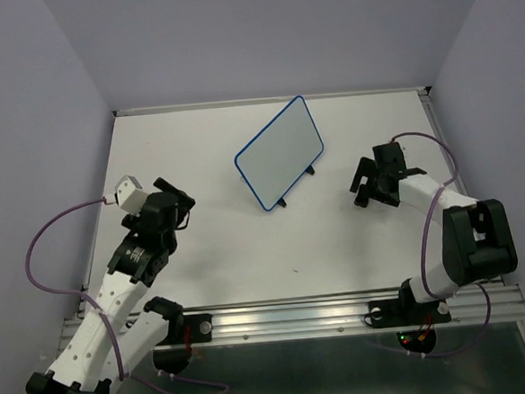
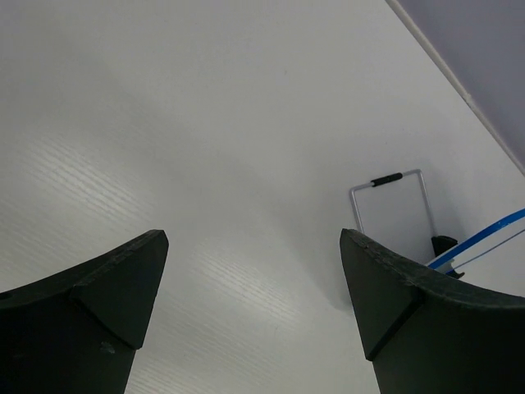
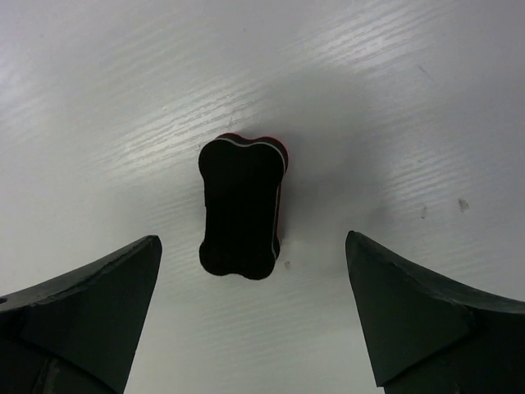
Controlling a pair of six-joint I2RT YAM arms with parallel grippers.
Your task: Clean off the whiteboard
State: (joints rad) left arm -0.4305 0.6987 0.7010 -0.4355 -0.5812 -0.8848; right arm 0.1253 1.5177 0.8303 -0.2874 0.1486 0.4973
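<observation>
The whiteboard [image 1: 278,153], white with a thin blue frame, stands tilted on two black feet at the table's middle back. Its face looks blank in the top view. Its blue edge also shows at the right of the left wrist view [image 2: 492,234]. A small black eraser block [image 3: 241,207] with a red underside lies flat on the table. My right gripper [image 1: 364,190] hangs over it, open, its fingers [image 3: 107,287] either side of the block's near end without touching it. My left gripper [image 1: 180,205] is open and empty, left of the board.
A thin grey wire frame with a black bar [image 2: 392,209] stands by the board in the left wrist view. Lavender walls close the table's left, back and right. A small dark speck [image 1: 295,269] lies on the table [image 1: 248,252] near the front.
</observation>
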